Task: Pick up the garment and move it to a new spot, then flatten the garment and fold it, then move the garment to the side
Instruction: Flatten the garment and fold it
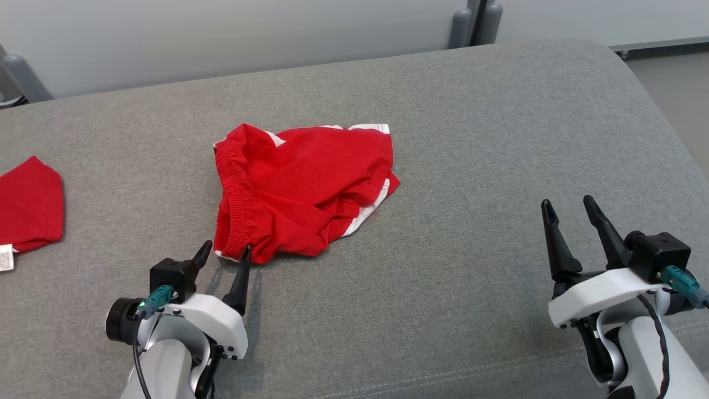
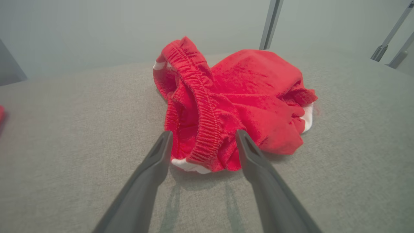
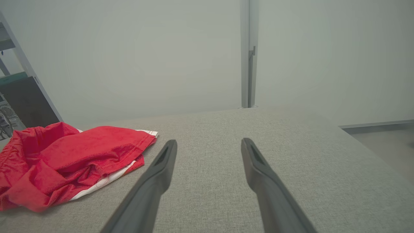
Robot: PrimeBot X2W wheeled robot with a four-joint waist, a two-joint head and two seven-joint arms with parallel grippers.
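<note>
A red garment (image 1: 304, 188) with white side stripes lies crumpled on the grey upholstered surface (image 1: 471, 138), a little toward 11 o'clock from its middle, its elastic waistband running along the 9 o'clock side. The left tool (image 1: 227, 247) sits at 7 o'clock with its dark fingers spread apart, their tips just at the garment's near corner and to either side of the waistband end (whether they actually touch the cloth, I cannot tell). The right tool (image 1: 568, 201) is at 4 o'clock, fingers likewise apart and holding nothing, well clear of the garment over bare fabric. A second red cloth (image 1: 27, 205) with a white label (image 1: 5, 257) lies at 9 o'clock at the edge.
</note>
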